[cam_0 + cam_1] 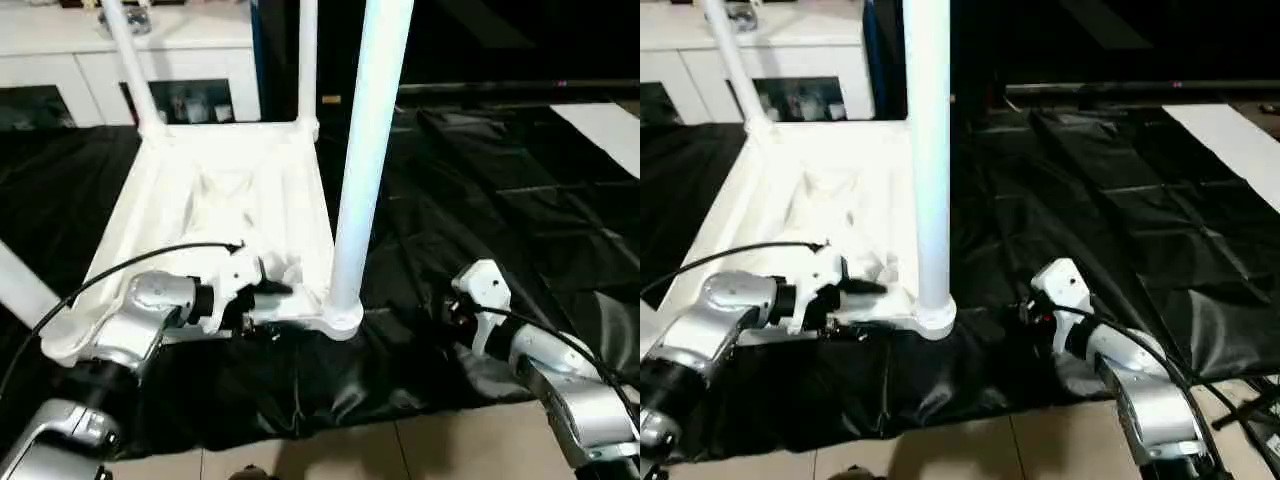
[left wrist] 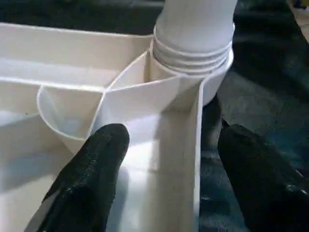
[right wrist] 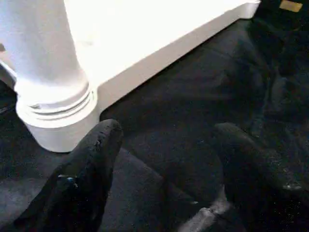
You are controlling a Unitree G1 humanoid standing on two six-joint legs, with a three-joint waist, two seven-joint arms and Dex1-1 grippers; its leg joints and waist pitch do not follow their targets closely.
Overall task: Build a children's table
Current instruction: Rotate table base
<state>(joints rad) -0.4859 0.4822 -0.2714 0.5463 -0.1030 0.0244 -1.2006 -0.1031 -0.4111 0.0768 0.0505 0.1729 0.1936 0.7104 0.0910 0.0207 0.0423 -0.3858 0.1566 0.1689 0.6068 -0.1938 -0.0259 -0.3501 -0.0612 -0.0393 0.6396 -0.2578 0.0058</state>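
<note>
The table top (image 1: 215, 215) lies upside down on black sheeting (image 1: 480, 200), its near rim wall between the spread jaws of the left gripper (image 2: 164, 159), one finger inside the ribs, one outside. Just beyond stands a smooth white leg (image 1: 365, 150), upright in its ringed corner socket (image 2: 193, 72). The right gripper (image 3: 164, 159), jaws spread and empty, hovers over the sheeting beside that socket.

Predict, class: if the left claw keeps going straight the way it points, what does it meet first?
Probably the table top's rim wall, between the open fingers of the left claw, then the leg in its corner socket; depth is unclear.
</note>
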